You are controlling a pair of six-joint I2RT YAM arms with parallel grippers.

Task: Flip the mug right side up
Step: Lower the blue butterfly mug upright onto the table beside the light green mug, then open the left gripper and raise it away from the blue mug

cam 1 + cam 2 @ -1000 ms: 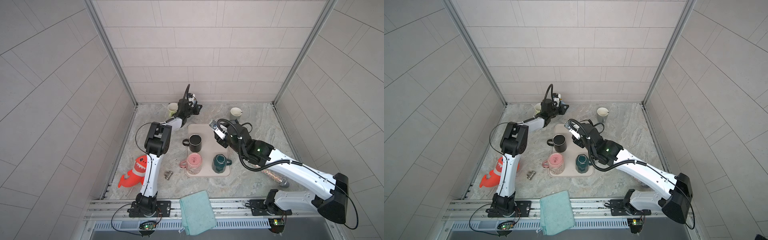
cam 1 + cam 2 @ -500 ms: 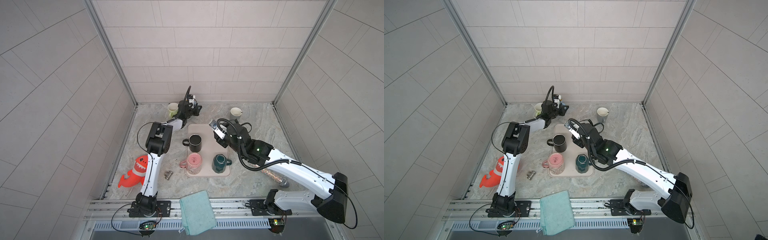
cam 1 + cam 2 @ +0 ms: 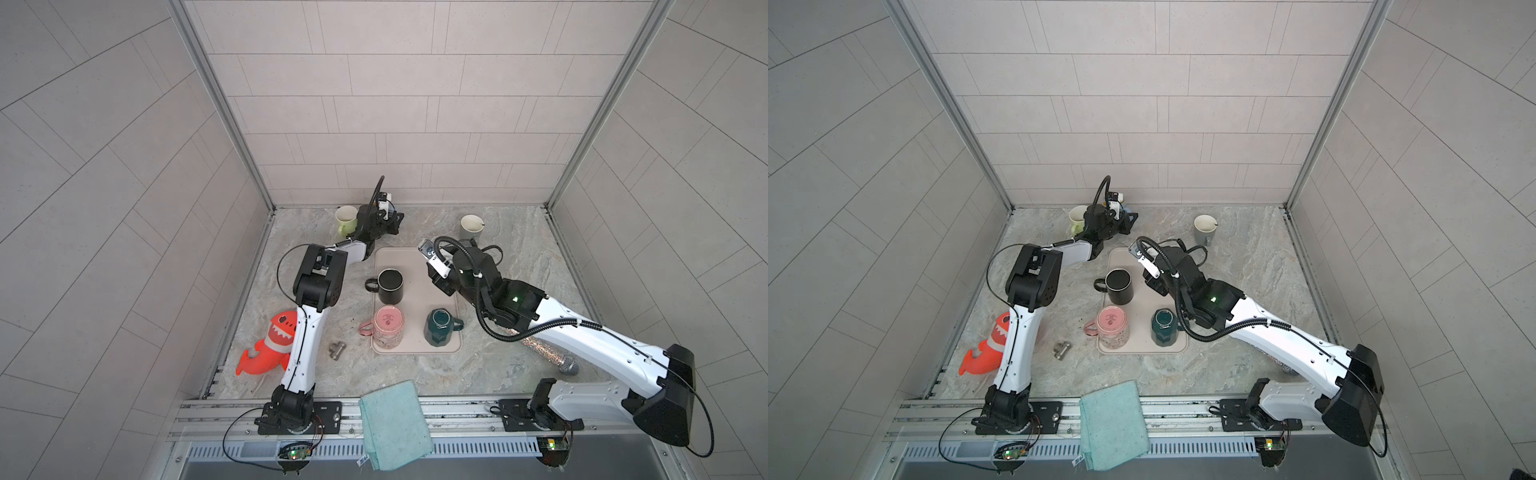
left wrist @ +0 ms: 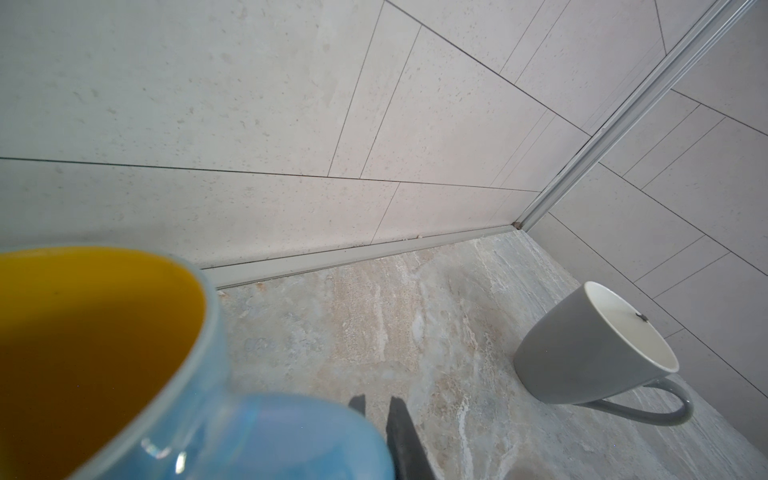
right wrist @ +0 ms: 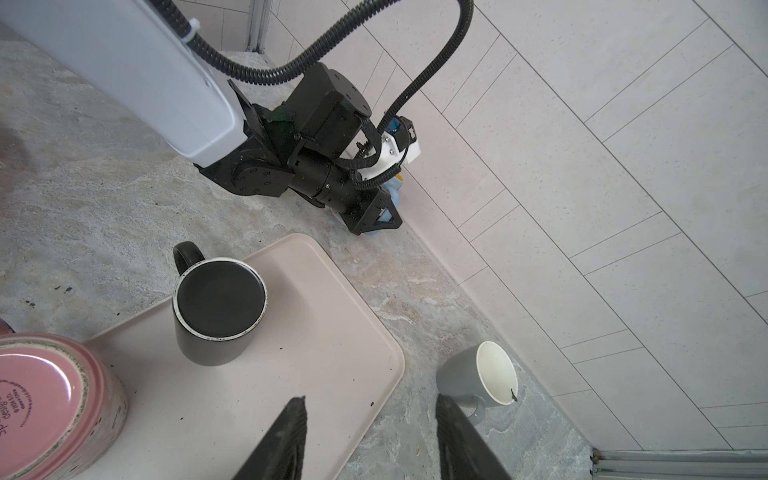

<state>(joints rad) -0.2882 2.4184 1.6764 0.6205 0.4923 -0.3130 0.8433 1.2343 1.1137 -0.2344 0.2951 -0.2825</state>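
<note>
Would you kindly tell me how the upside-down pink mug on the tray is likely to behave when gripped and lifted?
The pink mug looks like glossy ceramic, so it is probably stiff, heavy and somewhat slippery. Standing rim-down on the tray, it seems unlikely to tip or roll if nudged. Being ceramic, it would likely chip if dropped.

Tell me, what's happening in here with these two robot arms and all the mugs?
The arms are meant to turn upside-down mugs upright. The left gripper is shut beside a blue mug with a yellow inside, near the back wall; whether it pinches the handle is unclear. The right gripper hangs open and empty over the tray, where a black mug stands upright and a pink mug sits upside down. The dark green mug beside it looks upside down too.
</note>
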